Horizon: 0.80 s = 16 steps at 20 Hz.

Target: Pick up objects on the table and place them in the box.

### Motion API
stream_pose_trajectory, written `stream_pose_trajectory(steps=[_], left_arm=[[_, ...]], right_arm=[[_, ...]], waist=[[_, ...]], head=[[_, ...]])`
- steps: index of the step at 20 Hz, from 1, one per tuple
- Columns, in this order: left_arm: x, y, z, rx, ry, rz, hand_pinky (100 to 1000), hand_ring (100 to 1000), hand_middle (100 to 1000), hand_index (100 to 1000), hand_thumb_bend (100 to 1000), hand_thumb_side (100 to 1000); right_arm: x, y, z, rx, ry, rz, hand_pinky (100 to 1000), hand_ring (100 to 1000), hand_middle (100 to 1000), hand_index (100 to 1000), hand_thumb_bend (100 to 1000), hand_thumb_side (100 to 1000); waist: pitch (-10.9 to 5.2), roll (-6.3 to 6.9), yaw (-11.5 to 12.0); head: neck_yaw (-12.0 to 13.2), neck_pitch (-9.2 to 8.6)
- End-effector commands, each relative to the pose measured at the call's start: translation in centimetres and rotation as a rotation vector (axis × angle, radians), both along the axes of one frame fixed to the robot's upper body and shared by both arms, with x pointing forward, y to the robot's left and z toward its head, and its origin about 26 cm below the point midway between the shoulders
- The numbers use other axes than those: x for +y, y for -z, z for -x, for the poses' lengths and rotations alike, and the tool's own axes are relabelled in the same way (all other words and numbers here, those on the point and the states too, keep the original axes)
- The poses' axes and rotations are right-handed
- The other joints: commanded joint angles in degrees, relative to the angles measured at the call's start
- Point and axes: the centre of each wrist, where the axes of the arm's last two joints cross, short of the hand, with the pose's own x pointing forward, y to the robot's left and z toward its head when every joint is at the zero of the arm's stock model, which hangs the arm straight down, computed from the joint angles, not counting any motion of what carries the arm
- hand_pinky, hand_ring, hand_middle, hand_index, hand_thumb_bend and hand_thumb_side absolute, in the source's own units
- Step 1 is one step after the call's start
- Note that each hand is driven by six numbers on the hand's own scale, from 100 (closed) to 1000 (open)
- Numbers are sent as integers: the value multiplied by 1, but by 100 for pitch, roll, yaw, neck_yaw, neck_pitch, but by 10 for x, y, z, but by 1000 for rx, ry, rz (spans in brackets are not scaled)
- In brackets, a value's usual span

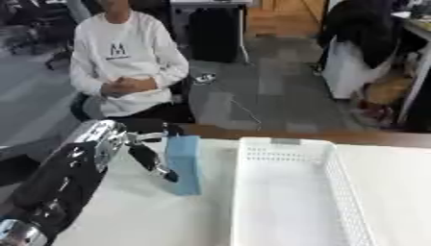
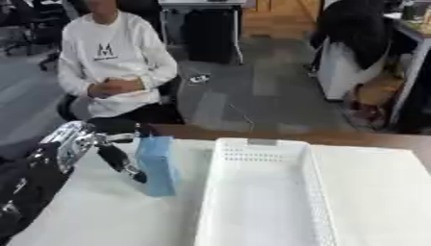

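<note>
Left robot hand (image 1: 150, 156) is open at blue block (image 1: 184, 163) on white table (image 1: 134, 211) beside basket (image 1: 286, 192).

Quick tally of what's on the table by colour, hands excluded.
Blue: 1, the box-shaped block, standing upright with the left hand at its side
White: 1, the basket, nothing visible inside
Total: 2
</note>
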Motion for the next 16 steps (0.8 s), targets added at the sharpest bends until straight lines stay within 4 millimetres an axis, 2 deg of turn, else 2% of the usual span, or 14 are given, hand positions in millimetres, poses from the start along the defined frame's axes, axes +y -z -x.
stream_pose_trajectory(steps=[1, 4, 5, 6, 7, 8, 9, 10, 11, 12, 13, 14, 15, 16], left_arm=[[0, -14, -3, -49, -2, -12, 778, 796, 834, 929, 772, 731], [-1, -11, -3, -63, -7, -16, 741, 763, 803, 904, 746, 718], [-1, -10, -3, -68, -11, -13, 704, 723, 769, 879, 692, 700], [-1, -9, -3, -73, -15, -11, 713, 735, 778, 887, 708, 705], [-1, -8, -3, -79, -19, -7, 625, 645, 719, 839, 590, 666], [-1, -7, -3, -87, -24, -2, 582, 608, 694, 825, 551, 653], [-1, -6, -3, -97, -28, 4, 454, 510, 610, 761, 378, 623], [-1, -6, -3, -108, -33, 11, 473, 525, 621, 771, 399, 630], [-1, -6, -3, -122, -36, 19, 312, 416, 541, 699, 219, 593], [-1, -6, -3, -137, -37, 24, 294, 401, 530, 689, 186, 597], [-2, -6, -3, -150, -38, 27, 180, 299, 457, 635, 100, 655], [-1, -6, -3, -161, -40, 29, 208, 325, 471, 647, 100, 636], [-1, -5, -3, -170, -41, 29, 100, 193, 366, 574, 100, 753], [-1, -5, -3, -177, -41, 27, 100, 168, 340, 554, 100, 749]], right_arm=[[-3, -10, -2, -210, -156, -54, 100, 314, 256, 414, 100, 754], [-3, -11, -3, -211, -161, -56, 100, 314, 256, 414, 100, 753], [-3, -12, -3, -211, -163, -56, 100, 314, 256, 414, 100, 754], [-3, -12, -4, -212, -164, -57, 100, 314, 256, 414, 100, 754], [-3, -12, -4, -212, -165, -57, 100, 314, 255, 414, 100, 754], [-3, -12, -4, -212, -166, -58, 100, 314, 256, 414, 100, 754], [-4, -12, -4, -213, -167, -58, 100, 314, 256, 414, 100, 754], [-4, -13, -4, -214, -168, -59, 100, 314, 256, 414, 100, 754], [-4, -13, -4, -214, -169, -59, 100, 314, 256, 414, 100, 754], [-4, -13, -4, -214, -169, -59, 100, 314, 256, 414, 100, 754], [-4, -13, -4, -214, -170, -59, 100, 314, 256, 414, 100, 754], [-4, -13, -4, -214, -170, -59, 100, 314, 256, 414, 100, 754], [-4, -13, -4, -214, -171, -59, 100, 314, 256, 414, 100, 753], [-4, -13, -4, -213, -171, -59, 100, 314, 256, 414, 100, 753]], waist=[[-32, 10, -18], [-24, 11, -28], [-20, 11, -32], [-17, 11, -36], [-14, 12, -39], [-12, 13, -43], [-10, 14, -47], [-8, 15, -50], [-7, 16, -52], [-7, 17, -54], [-7, 18, -54], [-8, 19, -55], [-9, 19, -55], [-10, 19, -56]], head=[[21, 16], [12, 6], [10, 5], [10, 5], [11, 9], [12, 13], [10, 16], [9, 18], [8, 20], [7, 20], [6, 18], [6, 15], [6, 13], [6, 10]])
